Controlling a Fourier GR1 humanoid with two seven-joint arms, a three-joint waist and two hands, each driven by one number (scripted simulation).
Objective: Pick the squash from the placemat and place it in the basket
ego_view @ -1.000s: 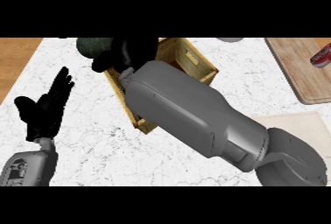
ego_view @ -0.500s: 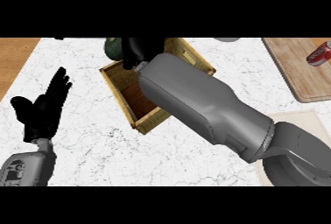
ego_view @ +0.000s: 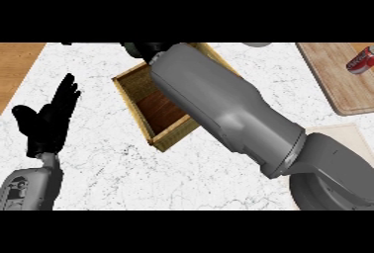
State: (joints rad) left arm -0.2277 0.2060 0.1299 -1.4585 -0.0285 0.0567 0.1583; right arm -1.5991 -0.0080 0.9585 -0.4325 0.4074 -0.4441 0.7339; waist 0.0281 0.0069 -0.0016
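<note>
Looking steeply down, you see a white marbled bench with a strip of brown wood along its far left edge.

Your right forearm, thick and grey, crosses the middle on a slant, from the lower right up toward the top centre. It passes over the near right side of a wooden basket that sits tilted on the bench, with pale rims and a darker brown floor. The part of that floor you can see holds nothing.

Your right robot hand shows only as a dark shape at the top edge, just past the far corner of the basket. Its fingers are cut off by the edge of the view and hidden by the forearm, so you cannot tell whether they are apart or closed on anything. A dark greenish patch beside it may be the squash, but that cannot be confirmed.

Your left robot hand rests at the left side of the view, fingers straight and apart, pointing up, holding nothing, well apart from the basket.

At the upper right lies a wooden cutting board with a red can lying on it. A pale placemat peeks out beside the right forearm at the right.
</note>
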